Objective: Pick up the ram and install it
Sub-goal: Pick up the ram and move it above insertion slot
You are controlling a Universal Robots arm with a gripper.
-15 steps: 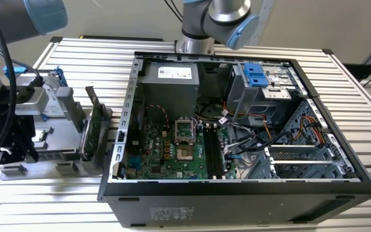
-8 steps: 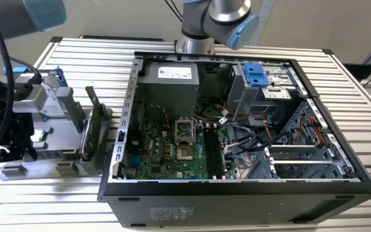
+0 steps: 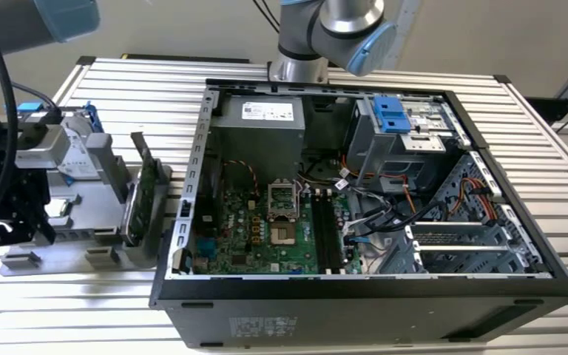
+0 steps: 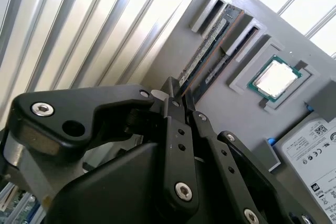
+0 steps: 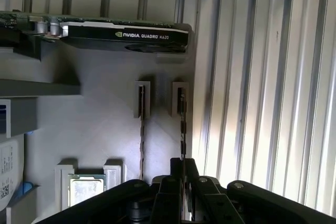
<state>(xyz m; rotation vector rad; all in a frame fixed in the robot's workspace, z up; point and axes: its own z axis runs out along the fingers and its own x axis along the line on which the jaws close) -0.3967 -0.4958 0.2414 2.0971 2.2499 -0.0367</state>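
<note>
Item: ram (image 5: 182,124), held on edge just above the slot nearest the rim of the grey holder (image 5: 105,129), on the slatted tabletop (image 3: 116,81) beside the computer case (image 3: 363,285); already lifted out

Claw (image 5: 182,169): pressed together on the ram near its middle, the stick pinched between its tips

Hazards (judged): the stick may tilt in the grip; the thin edge may slip; the neighbouring stick is close enough to be knocked

Holder contents: second memory stick (image 5: 142,129) in the next slot; processor chip (image 4: 274,80) in a recess; graphics card (image 5: 126,35) on edge; hard drive (image 4: 310,140)

Case contents: motherboard (image 3: 254,229), power supply (image 3: 264,126), cables
</note>
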